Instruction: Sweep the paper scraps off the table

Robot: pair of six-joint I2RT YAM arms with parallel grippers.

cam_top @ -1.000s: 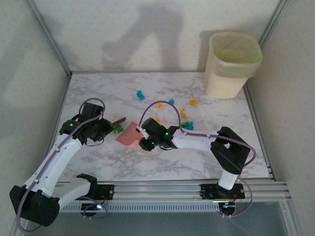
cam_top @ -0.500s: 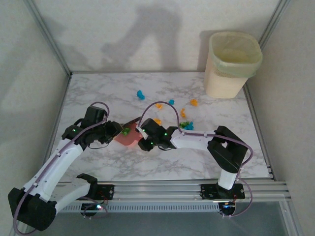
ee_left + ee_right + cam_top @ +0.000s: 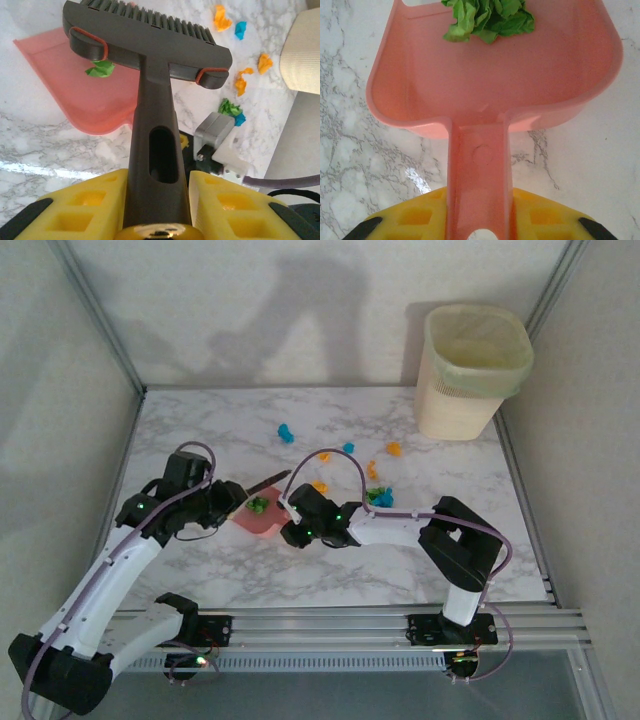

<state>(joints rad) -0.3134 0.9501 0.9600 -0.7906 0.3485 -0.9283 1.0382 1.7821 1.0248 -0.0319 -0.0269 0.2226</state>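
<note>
Vs 1 s ago: our left claw (image 3: 155,200), shut tight on the hand brush (image 3: 150,45) handle, has swept 1 green scrap (image 3: 487,17) into the pink dustpan (image 3: 495,75). Our right claw (image 3: 480,215) grips the dustpan's handle. So 1 is collected. Beyond the dustpan, approx 8 paper scraps (image 3: 372,470) lie on the table (image 3: 350,570): 4 orange, 3 blue, 1 green. 1 bin (image 3: 470,370) farther off.

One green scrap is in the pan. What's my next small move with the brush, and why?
Probably draw the hand brush back left to the pink dustpan's open edge; the green scrap is already inside.
</note>
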